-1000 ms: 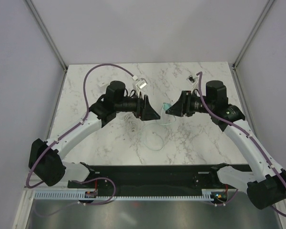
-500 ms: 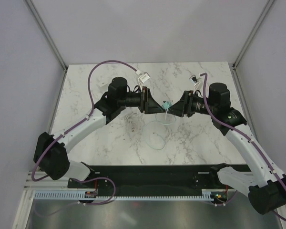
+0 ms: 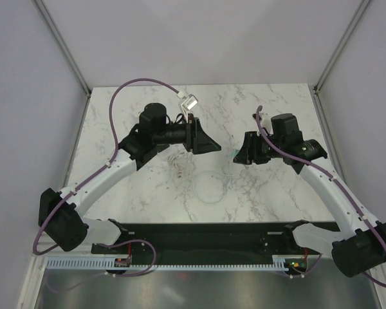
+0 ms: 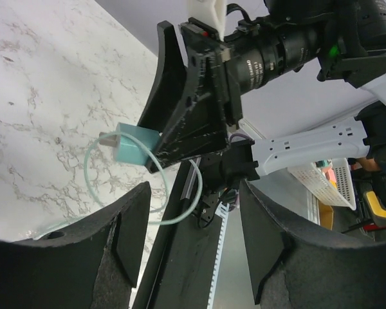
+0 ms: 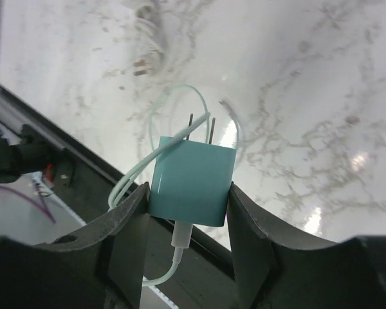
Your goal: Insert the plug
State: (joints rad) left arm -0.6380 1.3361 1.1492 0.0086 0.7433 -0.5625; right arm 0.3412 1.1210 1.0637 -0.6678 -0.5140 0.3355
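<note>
Top view: since half a second ago the right pincer (image 3: 239, 155) has drawn back from the left pincer (image 3: 209, 143); two arms over one marble table (image 3: 276, 109).
Left wrist: left pincer spread, nothing between its fingers; one teal plug (image 4: 134, 150) shows side-on in the right pincer.
Right wrist: right pincer pinching the plug above the table; two prongs (image 5: 202, 125) and one pale cable (image 5: 130, 179) are clear here.

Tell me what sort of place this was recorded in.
Likely a lab robot test cell: a marble-pattern table walled by plain grey panels, with the right gripper holding a teal charger and the left gripper open.
</note>
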